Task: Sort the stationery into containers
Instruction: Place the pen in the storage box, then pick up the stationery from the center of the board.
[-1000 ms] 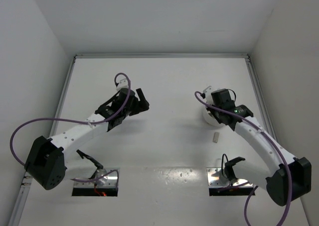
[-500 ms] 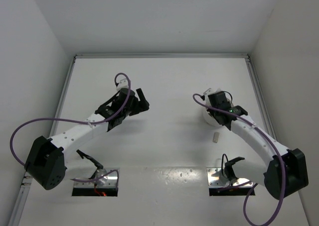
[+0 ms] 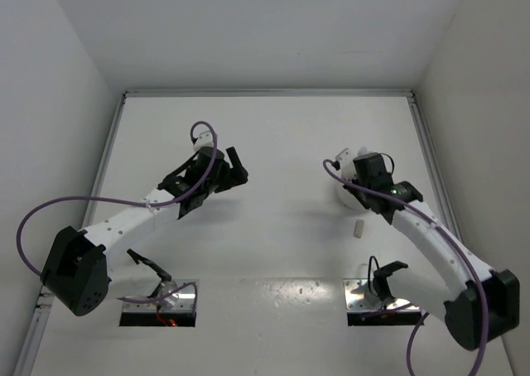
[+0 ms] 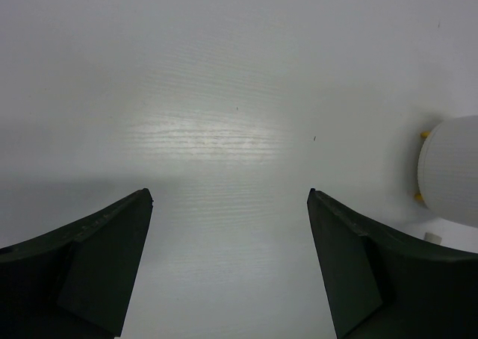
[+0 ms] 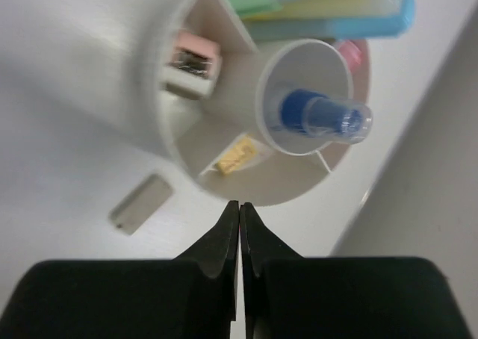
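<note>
The white tub [image 5: 160, 70] with inner dividers is in the upper middle of the right wrist view. It holds green, yellow and blue sticks [image 5: 328, 7], a pink piece [image 5: 193, 61], a small yellow piece [image 5: 235, 157] and a clear blue-capped bottle [image 5: 321, 115] in its centre tube. A tan block [image 5: 140, 203] lies on the table beside the tub; it also shows in the top view [image 3: 359, 228]. My right gripper [image 5: 239, 203] is shut and empty, just over the tub's near rim. My left gripper [image 4: 230, 197] is open and empty over bare table, far left of the tub [image 4: 452, 171].
In the top view the tub [image 3: 342, 195] is mostly hidden under my right wrist [image 3: 373, 167]. My left gripper [image 3: 239, 167] hangs over the middle left of the white table. White walls close in the table on three sides.
My right wrist has swung slightly left and then back right above the tub. The left arm has not moved.
</note>
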Controlling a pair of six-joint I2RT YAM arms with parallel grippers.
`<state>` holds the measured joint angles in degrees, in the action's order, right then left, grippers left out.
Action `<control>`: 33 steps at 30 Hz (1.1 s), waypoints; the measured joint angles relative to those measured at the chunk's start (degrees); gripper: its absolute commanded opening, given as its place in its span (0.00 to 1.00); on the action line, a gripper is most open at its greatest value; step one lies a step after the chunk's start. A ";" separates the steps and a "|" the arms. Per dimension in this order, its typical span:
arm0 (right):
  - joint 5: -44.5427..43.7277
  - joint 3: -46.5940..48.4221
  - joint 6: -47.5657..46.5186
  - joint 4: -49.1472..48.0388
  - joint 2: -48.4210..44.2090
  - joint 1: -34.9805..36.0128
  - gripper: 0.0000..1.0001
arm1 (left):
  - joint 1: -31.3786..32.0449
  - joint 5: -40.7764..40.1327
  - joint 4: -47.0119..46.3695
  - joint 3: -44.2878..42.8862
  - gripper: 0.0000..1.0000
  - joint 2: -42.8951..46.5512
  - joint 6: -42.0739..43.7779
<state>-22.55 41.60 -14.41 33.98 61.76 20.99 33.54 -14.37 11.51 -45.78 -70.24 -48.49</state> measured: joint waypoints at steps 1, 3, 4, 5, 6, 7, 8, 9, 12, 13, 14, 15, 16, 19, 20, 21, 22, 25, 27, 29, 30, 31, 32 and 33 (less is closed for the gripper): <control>3.98 0.09 -1.90 1.09 -2.43 -0.13 0.00 | 0.00 0.02 0.00 0.00 0.91 0.00 0.00; 11.63 0.31 -7.89 3.85 -7.10 -0.17 0.04 | 0.00 0.07 0.00 0.00 0.89 0.00 -0.02; 16.50 0.33 -13.40 5.92 -9.99 -0.17 0.04 | 0.00 0.09 0.00 0.00 0.89 0.00 0.00; 20.04 0.02 -19.45 7.82 -12.11 -0.17 0.06 | 0.00 0.15 0.00 0.00 0.89 0.00 0.00; 22.91 -0.79 -24.92 9.29 -13.70 -0.17 0.06 | 0.00 0.22 0.00 0.00 0.89 0.00 0.00; 24.92 -1.86 -29.57 10.75 -14.97 -0.13 0.07 | 0.00 0.24 0.00 0.00 0.89 0.00 0.00; 26.53 -2.97 -34.45 12.55 -15.67 -0.13 0.09 | 0.00 0.24 0.00 0.00 0.89 0.00 0.00; 27.43 -3.93 -38.80 14.01 -15.06 -0.13 0.09 | 0.00 0.26 0.00 0.00 0.89 0.00 0.00; 27.71 -6.78 -48.30 15.13 -9.46 -0.13 0.13 | 0.00 0.31 0.00 0.00 0.89 0.00 0.00; 27.65 -7.91 -50.66 14.84 -7.78 -0.13 0.15 | 0.00 0.31 0.00 0.00 0.89 0.00 0.04; 27.74 -9.25 -53.18 14.49 -6.71 -0.13 0.18 | 0.00 0.33 0.00 0.00 0.89 0.00 0.07; 27.89 -10.19 -55.15 14.56 -6.56 -0.13 0.24 | -0.07 0.39 -0.02 0.00 0.89 0.00 0.11; 28.46 -10.69 -57.11 15.02 -6.84 -0.13 0.24 | -0.15 0.44 0.00 0.00 0.89 0.00 0.20; 30.42 -10.47 -62.58 16.28 -6.95 -0.17 0.25 | -0.42 0.55 -0.04 0.02 0.89 0.00 0.24; 30.56 -10.40 -64.02 16.35 -6.80 -0.15 0.37 | -0.44 0.63 -0.09 0.07 0.89 0.00 0.24; 30.58 -10.40 -65.35 16.39 -6.47 -0.17 0.51 | -0.48 0.68 -0.15 0.17 0.89 0.00 0.24; 30.38 -10.40 -66.62 16.52 -5.99 -0.17 0.51 | -0.48 0.70 -0.20 0.28 0.89 0.00 0.24; 29.92 -10.43 -70.93 16.72 -4.17 -0.17 0.54 | -0.52 0.96 -0.28 0.33 0.89 -0.02 0.24; 29.44 -10.51 -73.35 16.98 -2.86 -0.17 0.56 | -0.52 1.11 -0.31 0.33 0.89 -0.04 0.24; 28.92 -10.54 -76.22 17.75 -1.53 -0.17 0.56 | -0.52 1.16 -0.37 0.33 0.89 -0.04 0.24; 28.59 -10.54 -77.44 17.97 -1.09 -0.17 0.56 | -0.52 1.18 -0.42 0.33 0.89 -0.04 0.24; 28.39 -10.54 -78.31 18.08 -0.33 -0.17 0.56 | -0.52 1.22 -0.44 0.33 0.89 -0.04 0.24; 28.09 -10.54 -79.43 18.25 0.39 -0.17 0.56 | -0.52 1.25 -0.44 0.33 0.89 -0.07 0.24; 27.56 -10.54 -80.59 18.40 1.22 -0.17 0.56 | -0.52 1.27 -0.44 0.33 0.89 -0.11 0.24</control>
<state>5.02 31.07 -95.00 52.38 62.98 20.82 33.01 -13.10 11.07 -45.45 -70.35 -48.25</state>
